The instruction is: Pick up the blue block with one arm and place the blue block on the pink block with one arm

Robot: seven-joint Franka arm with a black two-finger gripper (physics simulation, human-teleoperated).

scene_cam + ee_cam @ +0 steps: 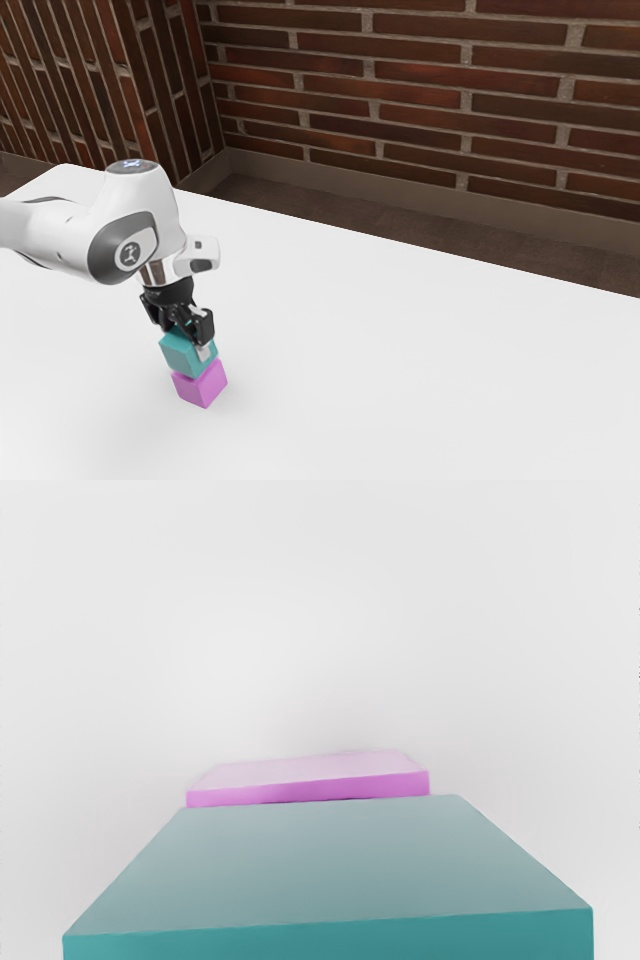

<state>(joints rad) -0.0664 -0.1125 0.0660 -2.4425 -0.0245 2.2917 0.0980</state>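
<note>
exterior view first. one white franka arm (70, 230) with grey joint caps, coming in from the exterior view's left over a plain white table (430, 330), with a dark red brick wall (420, 90) behind. on the round grey cap near the wrist, a small white emblem (130, 253) — too small to read as letters. one black two-finger gripper (187, 338), pointed straight down.

two cubes counted: one small matte blue block (180, 352), teal in shade, and one matte pink block (200, 384) of much the same build. blue block directly above the pink block, lower face meeting the pink top as far as can be told, turned a little so the edges do not line up.

fingers narrow, set to the width of the blue block and pressed on its upper part from two sides. nearer finger (206, 338) against the face toward the exterior view's right, top of the block tucked up between the two. both blocks toward the exterior view's left, on the nearer part of the table.

wrist view next. blue block (330, 870) large and close just under the hand, flat top face and a thin strip of one side showing. beyond its far edge, a sliver of the pink block (310, 780) lower down, poking out past the blue one — not squarely covered. pale white table (320, 600) all around.
</note>
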